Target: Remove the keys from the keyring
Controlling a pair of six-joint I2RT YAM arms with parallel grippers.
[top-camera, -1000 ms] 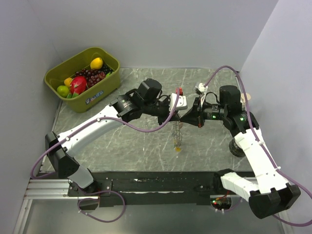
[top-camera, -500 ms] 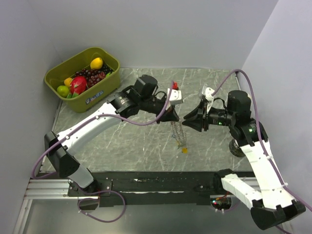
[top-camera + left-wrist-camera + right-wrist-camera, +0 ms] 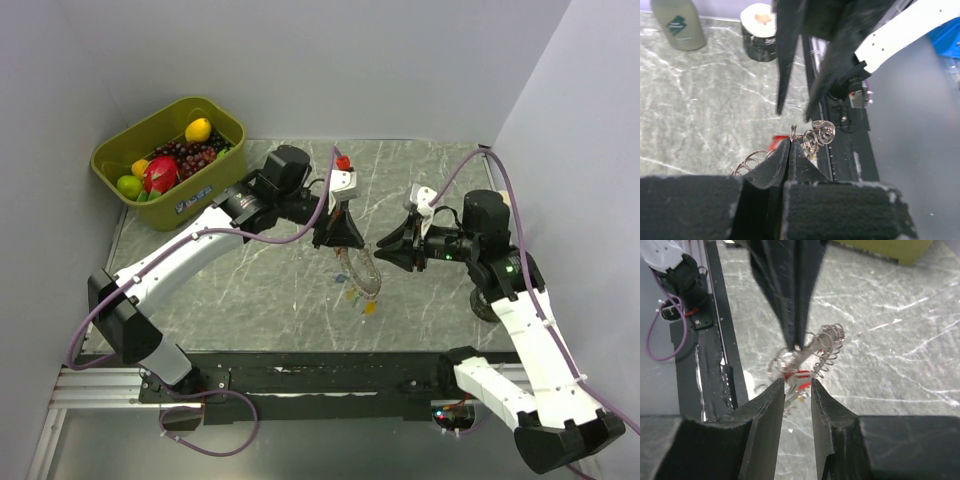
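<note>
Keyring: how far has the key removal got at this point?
Done: no key is clearly off; a yellow key below the hanging keyring may still be attached. In hand: the left gripper pinches the keyring above the table, and the open right gripper has its fingertips just short of the keyring. Left: pulling the keys free.

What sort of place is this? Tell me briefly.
Probably a robot lab test cell: white robot arms bolted at a grey marble-patterned table, plain pale walls boxing it in, an olive-green plastic bin of colourful fruit.
</note>
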